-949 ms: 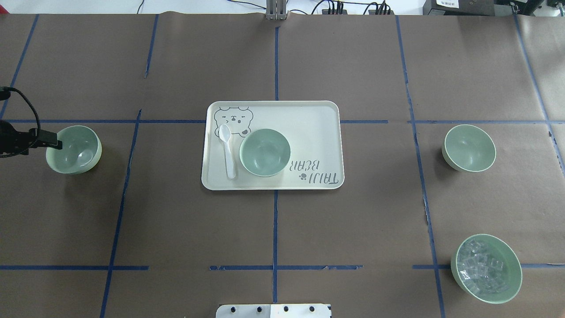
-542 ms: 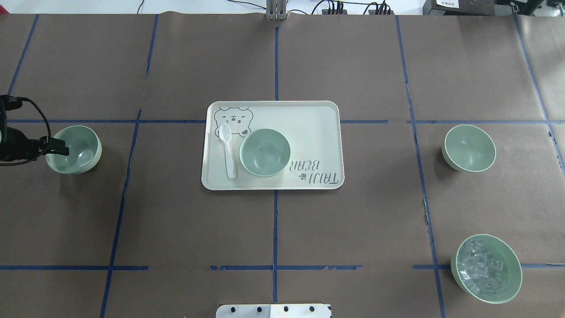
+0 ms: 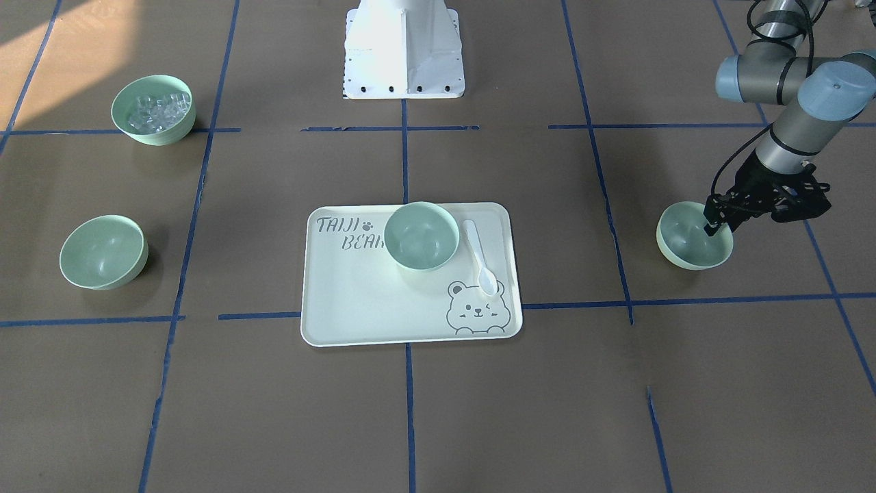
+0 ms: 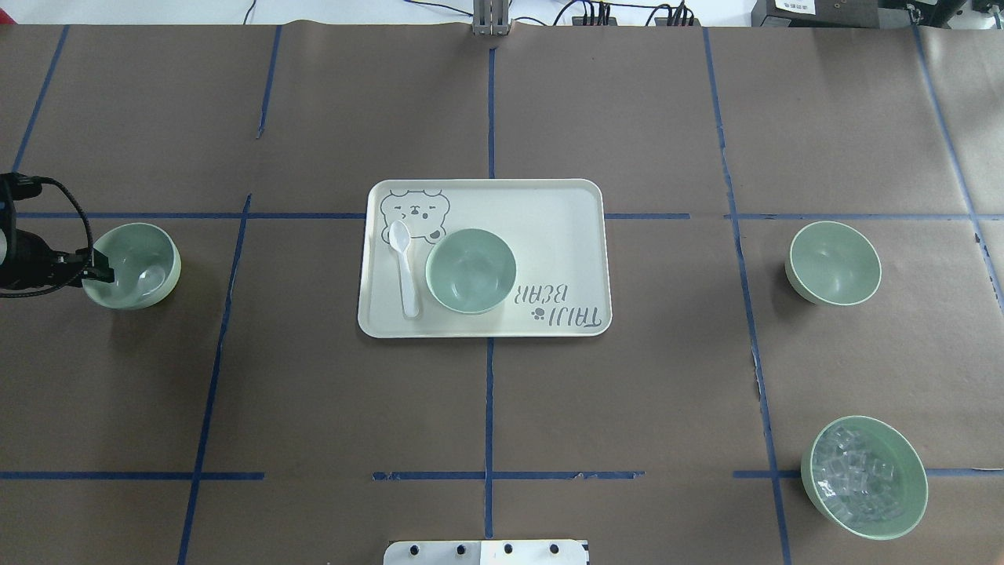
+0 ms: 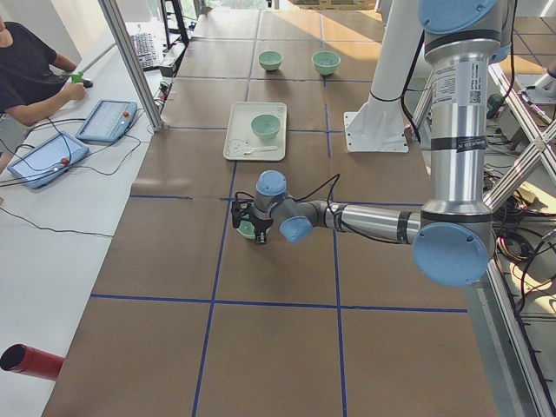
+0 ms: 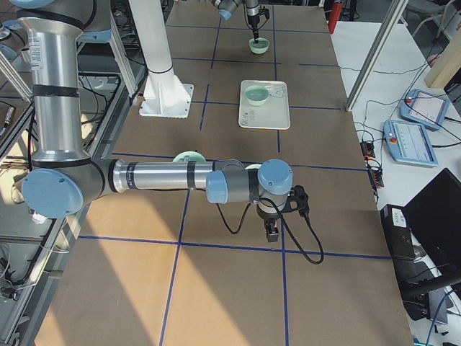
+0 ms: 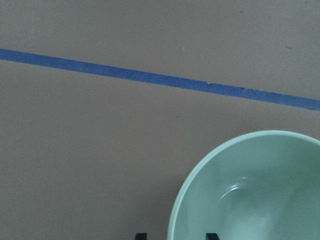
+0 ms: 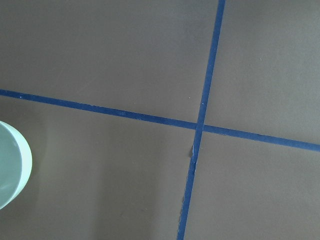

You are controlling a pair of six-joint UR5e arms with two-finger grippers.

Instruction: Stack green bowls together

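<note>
Three plain green bowls show. One (image 4: 137, 265) stands at the table's left, also in the front view (image 3: 688, 239) and the left wrist view (image 7: 250, 190). One (image 4: 471, 271) sits on the bear-print tray (image 4: 565, 212). One (image 4: 833, 263) stands at the right. My left gripper (image 4: 100, 274) is open and straddles the left bowl's outer rim: one fingertip (image 7: 212, 235) is inside the bowl and one (image 7: 141, 235) is outside. My right gripper (image 6: 274, 231) shows only in the exterior right view, high over the paper beyond the right bowl. I cannot tell whether it is open or shut.
A fourth green bowl (image 4: 863, 477) with clear cubes stands at the near right. A white spoon (image 4: 405, 267) lies on the tray beside the bowl. The robot base (image 3: 404, 55) is at the table's near middle. Blue tape lines cross the brown paper.
My left gripper has shifted a little along the left bowl's rim and settled lower over it. The bowls have not moved.
</note>
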